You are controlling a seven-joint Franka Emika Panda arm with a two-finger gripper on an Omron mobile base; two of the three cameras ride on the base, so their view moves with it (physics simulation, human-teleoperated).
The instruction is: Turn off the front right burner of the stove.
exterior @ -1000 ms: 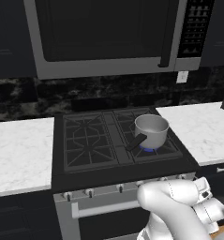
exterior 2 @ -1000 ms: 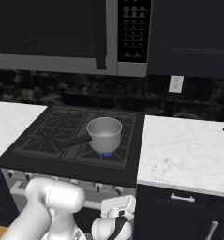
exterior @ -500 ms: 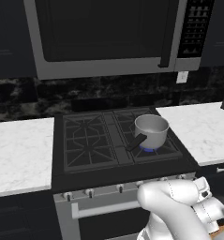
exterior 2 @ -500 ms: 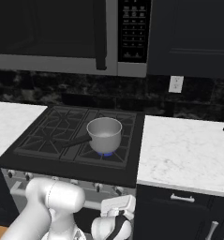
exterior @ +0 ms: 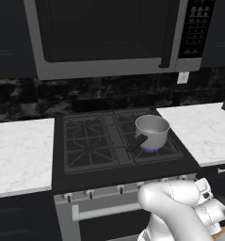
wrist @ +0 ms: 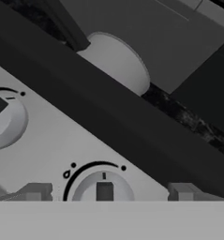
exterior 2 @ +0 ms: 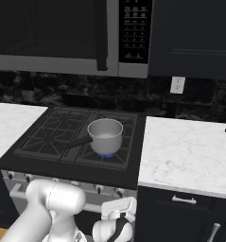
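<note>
The claw [wrist: 104,192] is facing the steel front of the stove [exterior: 125,195] head-on, its two grey fingertips [wrist: 37,191] standing apart with a control knob [wrist: 104,190] framed squarely between them and neither pad touching it. The jaws are reading as spread wider than the knob, holding nothing. The knob's dark centre tab is lying on the claw's midline, just ahead of the tips, so the coming move appears to turn on a straight push forward before any closing and twisting. An arc with a small flame mark is curving around the knob's upper half. A second knob [wrist: 3,117] is sitting up and to the left of the claw on the same panel, well clear of the fingers.

Beyond the panel's edge, above the claw, the front right burner [exterior 2: 106,153] is burning blue under a steel saucepan [exterior 2: 105,135], whose pale wall [wrist: 115,63] is showing in the hand camera. The saucepan's dark handle is pointing toward the cooktop's middle. Higher still, the microwave [exterior: 109,35] is hanging over the range.
</note>
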